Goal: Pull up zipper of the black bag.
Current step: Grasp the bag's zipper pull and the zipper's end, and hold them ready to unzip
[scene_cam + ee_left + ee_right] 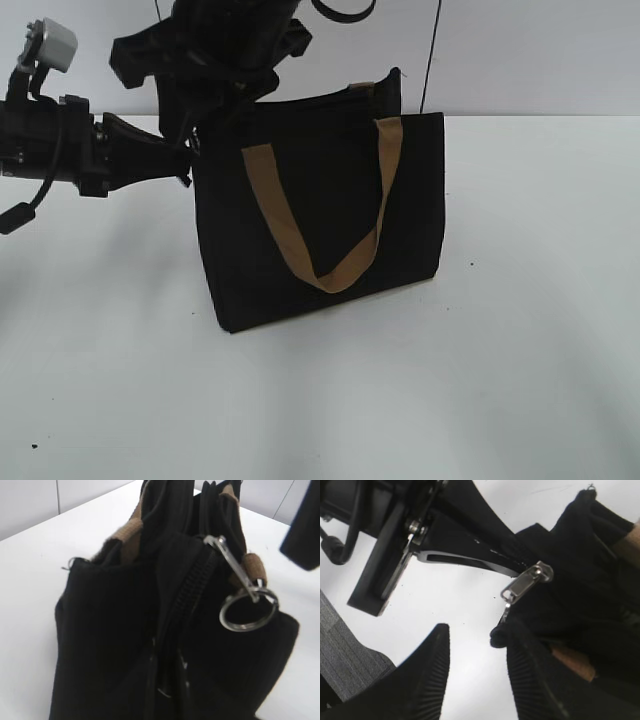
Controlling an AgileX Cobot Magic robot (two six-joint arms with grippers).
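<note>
The black bag stands upright on the white table, a tan handle hanging down its front. My left gripper is shut on the bag's left end; in the left wrist view its dark fingers pinch the fabric below the zipper. A silver pull with a key ring hangs from the zipper's slider. My right gripper is open and empty just beside that end, its right finger against the bag, below the silver slider.
The white table spreads around the bag. The right arm reaches down from above over the bag's left top corner, close to the left arm. A pale wall stands behind.
</note>
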